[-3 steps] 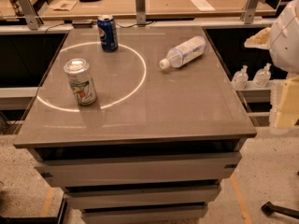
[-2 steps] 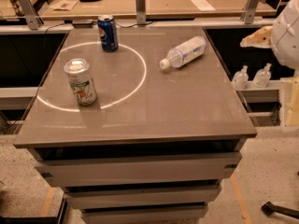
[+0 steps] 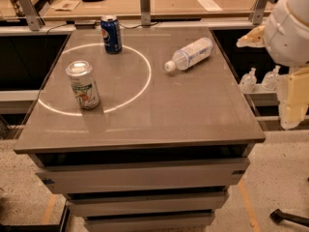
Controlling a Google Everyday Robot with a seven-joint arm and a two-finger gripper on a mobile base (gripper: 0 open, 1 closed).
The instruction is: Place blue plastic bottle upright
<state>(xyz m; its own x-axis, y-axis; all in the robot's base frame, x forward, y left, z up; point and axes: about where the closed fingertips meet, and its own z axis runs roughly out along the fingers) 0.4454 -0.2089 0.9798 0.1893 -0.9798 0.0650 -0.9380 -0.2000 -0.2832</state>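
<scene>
The blue plastic bottle (image 3: 189, 54) is clear with a white cap and a white-and-pale-blue label. It lies on its side at the back right of the grey table (image 3: 193, 115), cap pointing to the front left. My arm is at the right edge of the view, beside the table. Its gripper (image 3: 292, 100) hangs off the table's right side, to the right of the bottle and nearer the front, well apart from it. Nothing shows in the gripper.
A dark blue soda can (image 3: 111, 34) stands at the back left. A white-and-green can (image 3: 83, 85) stands at the front left, on a white circle marked on the tabletop. Small clear pump bottles (image 3: 248, 79) sit on a shelf right of the table. A wooden bench (image 3: 169, 1) runs behind.
The arm's upper part has shifted slightly left toward the table. The bottle and both cans have not moved.
</scene>
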